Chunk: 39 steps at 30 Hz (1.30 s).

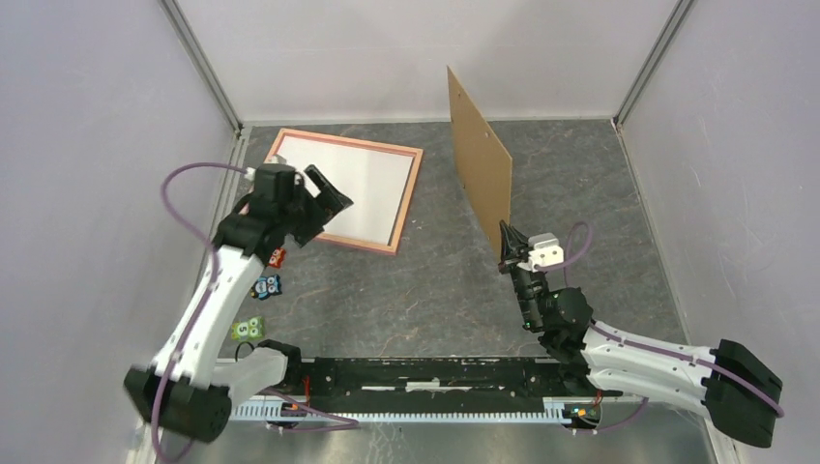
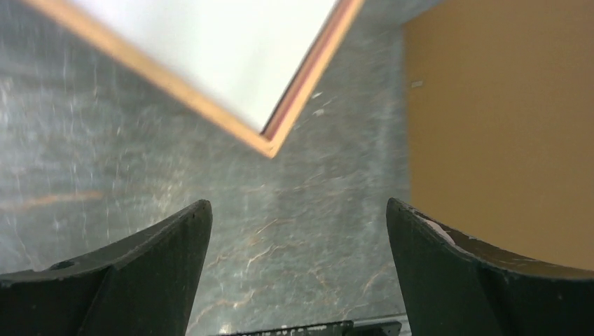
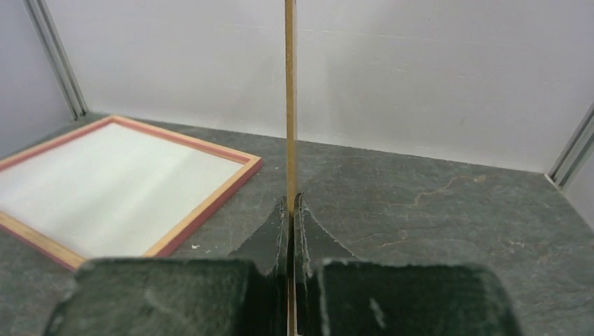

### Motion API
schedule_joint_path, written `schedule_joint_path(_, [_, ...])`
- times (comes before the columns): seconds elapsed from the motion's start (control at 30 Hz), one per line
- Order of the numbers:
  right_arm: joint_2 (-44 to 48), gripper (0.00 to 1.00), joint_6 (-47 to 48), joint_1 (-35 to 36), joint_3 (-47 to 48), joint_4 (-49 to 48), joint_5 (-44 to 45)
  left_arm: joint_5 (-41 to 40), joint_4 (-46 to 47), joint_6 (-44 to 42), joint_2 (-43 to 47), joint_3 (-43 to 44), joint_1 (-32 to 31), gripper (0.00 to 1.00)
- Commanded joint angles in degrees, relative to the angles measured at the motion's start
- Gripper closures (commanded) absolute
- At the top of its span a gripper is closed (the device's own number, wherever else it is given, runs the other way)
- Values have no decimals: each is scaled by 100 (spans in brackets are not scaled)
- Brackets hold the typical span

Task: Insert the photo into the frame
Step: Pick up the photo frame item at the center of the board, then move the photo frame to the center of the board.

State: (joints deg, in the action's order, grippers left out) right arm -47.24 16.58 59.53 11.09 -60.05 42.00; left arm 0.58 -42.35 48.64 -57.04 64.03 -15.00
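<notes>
The salmon-orange frame [image 1: 409,201] lies flat at the back left of the dark table. A white sheet fills it, which looks like the photo [image 1: 363,188] lying face down. My left gripper [image 1: 332,196] hovers open over the frame's near side with nothing between its fingers. In the left wrist view the frame's corner [image 2: 308,84] and the white sheet [image 2: 210,42] lie ahead of that open gripper [image 2: 298,203]. My right gripper [image 1: 510,242] is shut on the lower edge of a brown backing board [image 1: 481,159], which stands upright. The right wrist view shows the board [image 3: 289,84] edge-on, pinched in the gripper [image 3: 289,199], with the frame [image 3: 210,199] to its left.
Small coloured figures [image 1: 269,286] [image 1: 249,329] sit beside the left arm near the left wall. A black rail [image 1: 425,372] runs along the near edge between the arm bases. Grey walls enclose the table on three sides.
</notes>
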Motion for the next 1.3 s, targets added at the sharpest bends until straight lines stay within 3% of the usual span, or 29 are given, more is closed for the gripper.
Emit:
schedule_joint_path(0.0, [436, 100, -1080, -203, -7, 134, -100, 363, -84, 1164, -1280, -211, 12, 0])
schedule_joint_path(0.1, [626, 100, -1282, -291, -39, 256, -78, 249, 459, 1068, -1821, -206, -191, 8])
schedule_joint_path(0.23, [852, 100, -1455, -397, -77, 438, -62, -205, 1141, -48, -2713, 275, -733, 34])
schedule_joint_path(0.33, [1124, 100, -1622, -460, -95, 672, 4, 243, 1743, -999, -3436, 493, -815, 30])
schedule_joint_path(0.57, [2069, 100, -1703, -477, -397, 931, 405, 260, 2023, -1872, -4772, 1346, -959, 20])
schedule_joint_path(0.93, [2896, 100, -1513, -482, -529, 1234, 804, 607, 2113, -1828, -5744, 1905, -1329, 19])
schedule_joint_path(1.27, [3826, 100, -1648, -490, -416, 1940, 980, 1006, 2093, -1818, -6032, 1992, -1630, 19])
